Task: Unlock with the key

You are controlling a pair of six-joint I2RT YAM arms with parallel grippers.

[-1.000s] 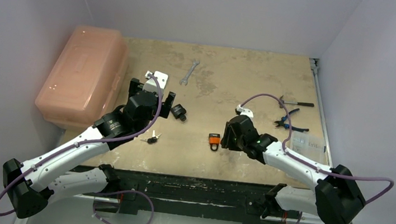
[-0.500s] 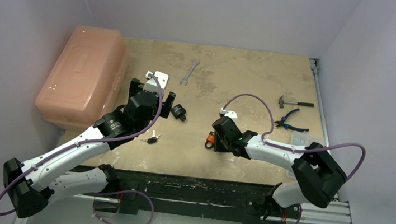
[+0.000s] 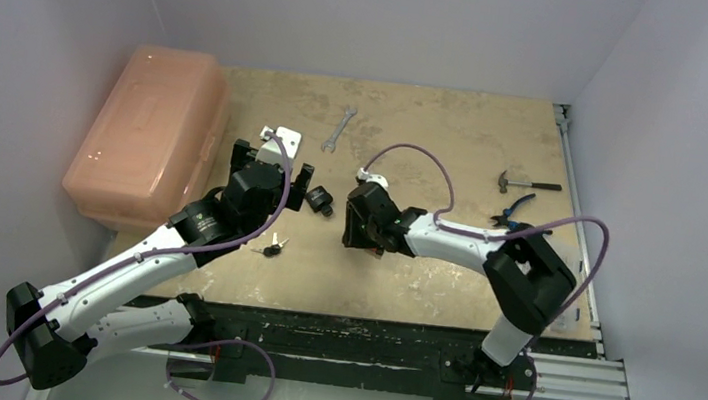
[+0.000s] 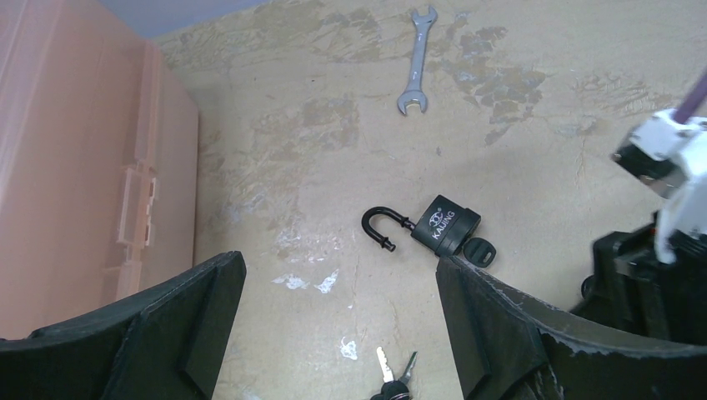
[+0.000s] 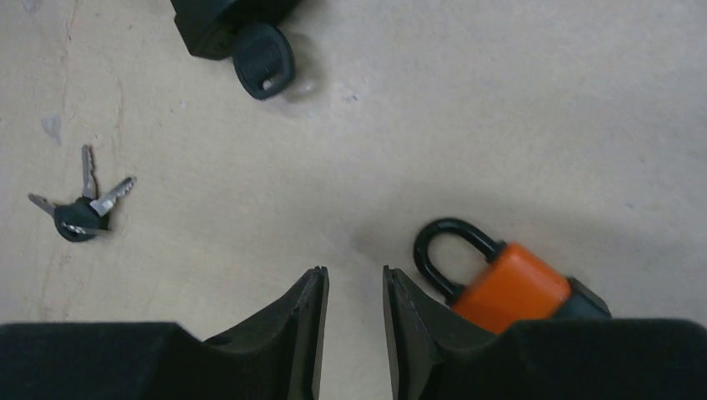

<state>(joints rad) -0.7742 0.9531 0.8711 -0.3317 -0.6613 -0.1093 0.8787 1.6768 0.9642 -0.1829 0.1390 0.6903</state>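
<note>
Desk (image 3: 439,129): bare, scuffed board. A salmon plastic toolbox (image 3: 146,131) lies along its left edge, lid down.

My left arm reaches up beside the toolbox. Left end effector (image 4: 333,333) is spread wide and holds nothing, hanging above the left-centre of the desk. The black padlock (image 4: 446,227) lies on the board just beyond its open span, nearer the right finger and touching neither. Its shackle is swung open and a black-headed key (image 4: 477,250) sits in its base.

My right arm stretches across from the right side toward mid-desk. Right end effector (image 5: 354,283) is low over the board with the fingers drawn close, a narrow gap left between them, nothing in it.

The orange padlock (image 5: 513,287) lies flat on the desk in the wrist view, just to the right of that gap. Its black shackle is closed and curves toward the finger. The rear of the body is hidden under the end effector; I cannot tell whether they touch. From the overhead camera this lock is mostly covered by my wrist.

The key bunch (image 5: 75,212) lies loose on the desk between my two end effectors, toward the near edge, well apart from the orange padlock.

Wrench (image 3: 339,128): toward the far edge, about mid-width.

Hammer (image 3: 523,183) and pliers (image 3: 514,213): near the right edge.
</note>
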